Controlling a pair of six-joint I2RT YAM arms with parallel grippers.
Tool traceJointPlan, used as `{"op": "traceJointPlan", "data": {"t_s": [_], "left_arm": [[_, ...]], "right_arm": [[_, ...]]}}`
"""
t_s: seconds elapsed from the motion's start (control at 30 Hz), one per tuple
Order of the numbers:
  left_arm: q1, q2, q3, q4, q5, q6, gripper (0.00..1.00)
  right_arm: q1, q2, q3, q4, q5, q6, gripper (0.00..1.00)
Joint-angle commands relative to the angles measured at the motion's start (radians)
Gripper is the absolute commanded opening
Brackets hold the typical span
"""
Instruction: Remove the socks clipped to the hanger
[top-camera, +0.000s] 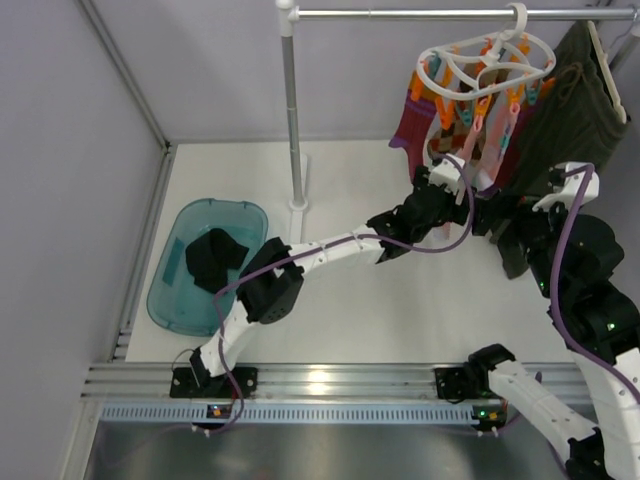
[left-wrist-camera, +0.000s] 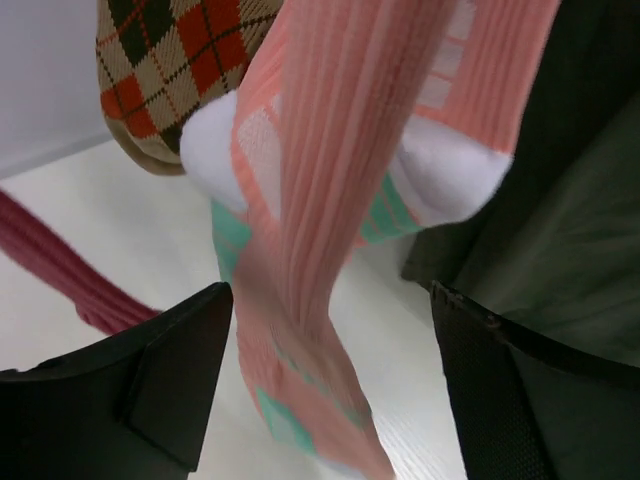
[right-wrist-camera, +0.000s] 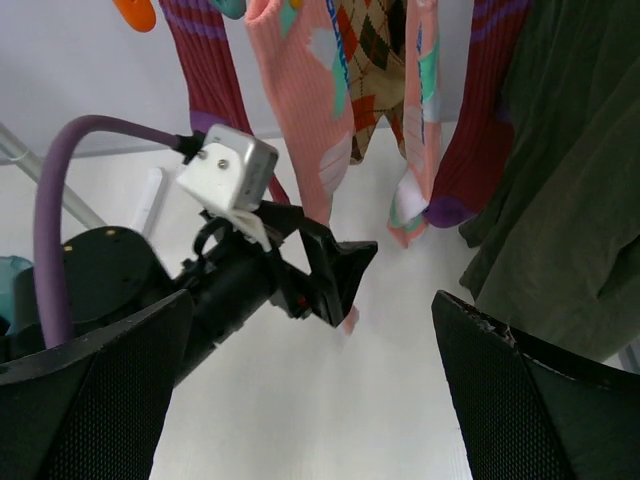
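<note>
The white ring hanger (top-camera: 490, 55) hangs by its hook from the rail, with orange and teal pegs holding the socks. A pink-and-white sock (left-wrist-camera: 330, 150) with teal patches hangs down between the fingers of my left gripper (left-wrist-camera: 330, 380), which is open around it and not pinching it. Behind that sock hangs an orange-brown argyle sock (left-wrist-camera: 170, 60), and a maroon sock (left-wrist-camera: 60, 270) is off to the left. My right gripper (right-wrist-camera: 310, 400) is open and holds nothing. It sits below the socks (right-wrist-camera: 300, 90) and looks at the left gripper (right-wrist-camera: 330, 275).
A large dark olive garment (top-camera: 575, 100) hangs on the rail right of the hanger, close to the right arm. A teal basin (top-camera: 240, 215) at the left holds a black sock (top-camera: 212, 258). The rail's upright pole (top-camera: 292, 120) stands to the right of the basin.
</note>
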Motion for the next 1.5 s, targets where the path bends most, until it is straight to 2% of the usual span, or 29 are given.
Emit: {"op": "traceJointPlan", "data": {"t_s": [0.0, 0.07, 0.13, 0.17, 0.37, 0.4, 0.57, 0.7, 0.8, 0.93, 1.13, 1.27, 1.47], "left_arm": [[0.001, 0.093, 0.127, 0.049, -0.078, 0.079, 0.81], [0.002, 0.094, 0.122, 0.049, -0.152, 0.082, 0.49], [0.002, 0.050, 0.045, 0.052, -0.212, 0.048, 0.04], [0.002, 0.027, 0.020, 0.054, -0.226, 0.034, 0.00], [0.002, -0.126, -0.172, 0.071, -0.266, -0.033, 0.00], [0.002, -0.143, -0.187, 0.069, -0.264, -0.039, 0.00], [-0.005, -0.215, -0.269, 0.069, -0.263, -0.075, 0.00], [-0.041, -0.231, -0.303, 0.069, -0.319, -0.066, 0.00], [-0.061, -0.225, -0.304, 0.069, -0.345, -0.047, 0.00], [-0.099, -0.217, -0.301, 0.069, -0.370, -0.033, 0.00], [-0.130, -0.215, -0.306, 0.069, -0.376, -0.026, 0.00], [-0.137, -0.223, -0.307, 0.069, -0.379, -0.029, 0.00], [-0.147, -0.225, -0.303, 0.069, -0.378, -0.032, 0.00]], "right_arm": [[-0.012, -0.006, -0.011, 0.008, -0.057, 0.022, 0.99], [-0.011, -0.009, -0.011, 0.016, -0.051, 0.016, 0.99], [-0.012, -0.010, -0.005, 0.022, -0.025, 0.008, 0.99], [-0.012, -0.006, -0.002, 0.031, -0.011, 0.005, 0.99], [-0.012, 0.092, 0.095, 0.062, 0.001, -0.009, 0.97], [-0.012, 0.118, 0.150, 0.056, 0.000, -0.015, 0.93], [-0.012, 0.331, 0.331, 0.022, -0.020, -0.049, 0.87], [-0.012, 0.494, 0.503, -0.029, -0.006, -0.032, 0.77], [-0.012, 0.552, 0.578, -0.047, 0.024, -0.020, 0.71], [-0.011, 0.597, 0.586, -0.035, 0.110, -0.018, 0.68], [-0.012, 0.647, 0.603, -0.015, 0.147, -0.056, 0.65], [-0.012, 0.686, 0.650, 0.006, 0.198, -0.082, 0.58], [-0.009, 0.732, 0.689, 0.051, 0.233, -0.104, 0.55]]}}
